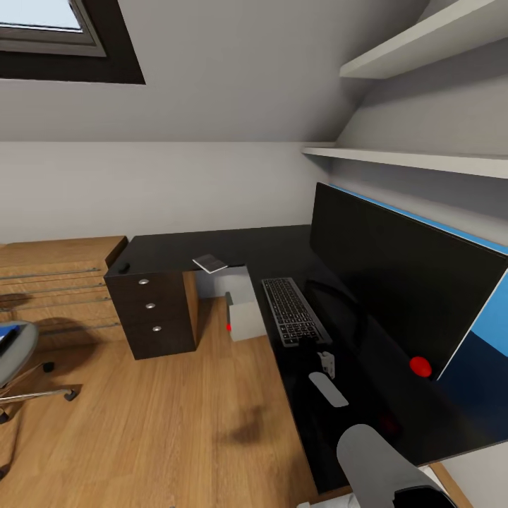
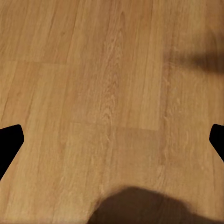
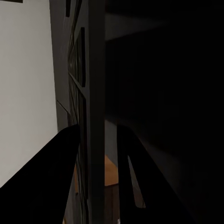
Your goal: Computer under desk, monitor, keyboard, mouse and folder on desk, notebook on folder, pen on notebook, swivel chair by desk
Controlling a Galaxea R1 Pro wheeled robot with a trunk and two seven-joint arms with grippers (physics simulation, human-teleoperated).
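Note:
The keyboard [image 1: 293, 310] lies lengthwise on the black desk [image 1: 233, 243], just left of the big black monitor [image 1: 395, 289]. In the right wrist view my right gripper [image 3: 96, 127] is open around the keyboard [image 3: 95, 93], seen edge-on, one finger at each face. My right arm [image 1: 381, 466] reaches in towards its near end. The computer [image 1: 243, 314] stands under the desk. The notebook [image 1: 210, 263] and the small mouse [image 1: 123, 268] lie on the desk's far wing. The folder [image 1: 5, 339] rests on the swivel chair [image 1: 17, 360]. My left gripper [image 2: 112, 140] hangs open over bare floor. A pale stick [image 1: 328, 388] may be the pen.
A blue flat panel [image 1: 487, 317] leans behind the monitor, under two white wall shelves [image 1: 423, 159]. A light-wood drawer chest [image 1: 56, 282] stands left of the desk's black drawer unit [image 1: 152, 310]. Open plank floor [image 1: 176, 423] lies between chair and desk.

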